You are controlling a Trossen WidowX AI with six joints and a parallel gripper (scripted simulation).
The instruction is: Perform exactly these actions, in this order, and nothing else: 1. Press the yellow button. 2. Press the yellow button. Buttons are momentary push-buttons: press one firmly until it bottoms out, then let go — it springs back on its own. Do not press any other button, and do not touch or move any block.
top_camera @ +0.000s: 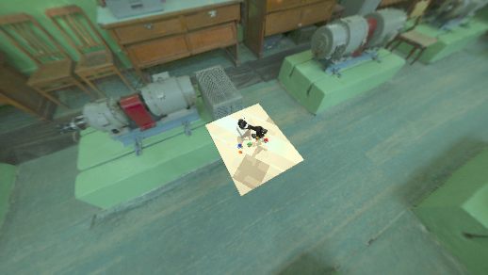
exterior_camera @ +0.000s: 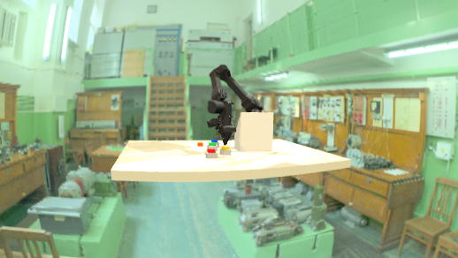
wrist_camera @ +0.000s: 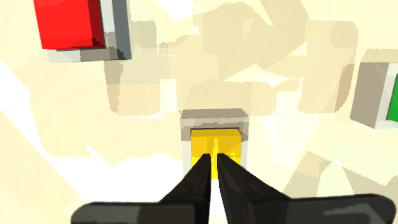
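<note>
While hidden under the arm from above, yellow button (wrist_camera: 216, 145) seen by wrist, clenched empty gripper (wrist_camera: 213, 159) tips over it, red button (wrist_camera: 70, 22) upper left.

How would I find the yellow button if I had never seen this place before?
Look for the pale wooden table with the black robot arm standing on it. Follow the arm down to its tool, shut with nothing in it, tips pointing at a small grey box capped in yellow: the yellow button. The red button and green button nearby have nothing over them.
</note>
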